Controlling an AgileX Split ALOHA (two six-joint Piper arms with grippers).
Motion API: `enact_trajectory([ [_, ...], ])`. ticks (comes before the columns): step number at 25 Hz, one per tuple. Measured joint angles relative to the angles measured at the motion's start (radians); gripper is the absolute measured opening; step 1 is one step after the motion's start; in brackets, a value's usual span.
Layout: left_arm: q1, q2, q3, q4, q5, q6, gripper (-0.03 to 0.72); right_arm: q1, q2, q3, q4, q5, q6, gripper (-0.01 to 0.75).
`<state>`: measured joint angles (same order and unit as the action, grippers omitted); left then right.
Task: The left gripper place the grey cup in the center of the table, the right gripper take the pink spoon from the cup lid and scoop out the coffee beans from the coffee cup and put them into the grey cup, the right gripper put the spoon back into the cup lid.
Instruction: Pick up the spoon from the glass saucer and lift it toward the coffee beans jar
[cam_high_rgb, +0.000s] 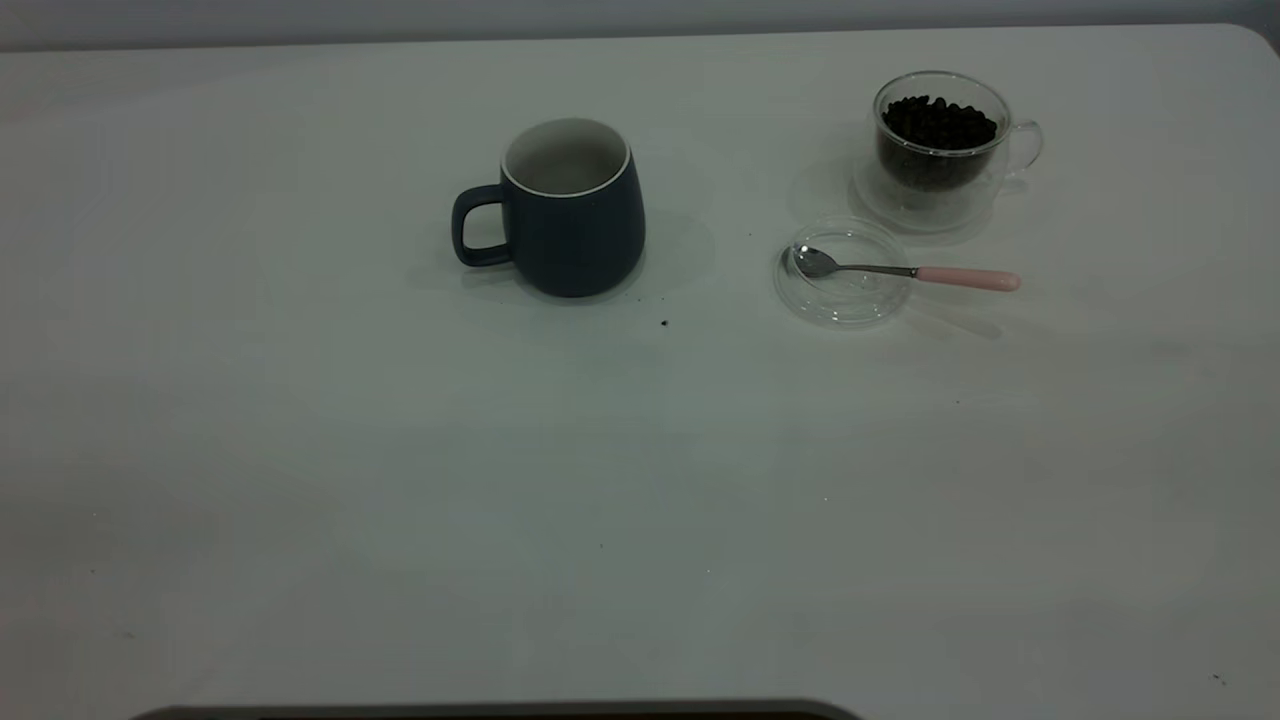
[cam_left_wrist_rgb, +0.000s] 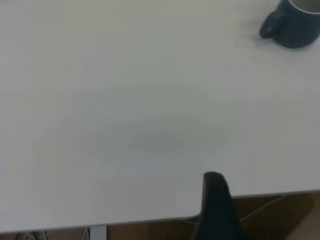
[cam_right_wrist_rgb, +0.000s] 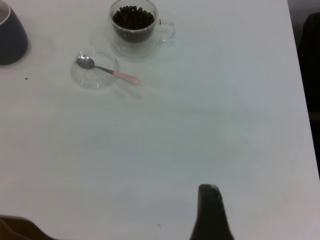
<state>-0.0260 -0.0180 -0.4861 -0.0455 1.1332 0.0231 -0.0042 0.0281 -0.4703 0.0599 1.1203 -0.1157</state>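
Note:
The grey cup (cam_high_rgb: 570, 210) stands upright on the table (cam_high_rgb: 400, 500), left of the middle at the far side, with its handle to the left and nothing inside. To its right lies the cup lid (cam_high_rgb: 843, 272) with the pink spoon (cam_high_rgb: 905, 270) resting in it, its handle pointing right over the rim. Behind the lid stands the coffee cup (cam_high_rgb: 940, 150), holding coffee beans (cam_high_rgb: 940, 122). Neither arm shows in the exterior view. My left gripper (cam_left_wrist_rgb: 215, 200) hangs over the table's near edge, far from the grey cup (cam_left_wrist_rgb: 295, 22). My right gripper (cam_right_wrist_rgb: 210, 212) is well back from the pink spoon (cam_right_wrist_rgb: 107, 70).
A few dark specks (cam_high_rgb: 664, 323) lie on the table by the grey cup. The table's edge (cam_left_wrist_rgb: 150, 221) with brown floor beyond it shows in the left wrist view. A dark object (cam_right_wrist_rgb: 312, 60) stands past the table's side in the right wrist view.

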Motion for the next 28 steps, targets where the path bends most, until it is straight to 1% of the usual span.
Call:
enact_trajectory([
  [20,0.000,0.000,0.000,0.006,0.000,-0.011,0.569,0.000,0.008,-0.007,0.000,-0.002,0.009,0.575],
  [23,0.000,0.000,0.000,0.006,0.000,-0.012,0.569,0.000,0.104,-0.050,0.000,-0.028,0.065,0.575],
  [28,0.000,0.000,0.000,0.006,0.000,-0.012,0.569,0.000,0.472,-0.154,0.048,-0.183,0.125,0.575],
])
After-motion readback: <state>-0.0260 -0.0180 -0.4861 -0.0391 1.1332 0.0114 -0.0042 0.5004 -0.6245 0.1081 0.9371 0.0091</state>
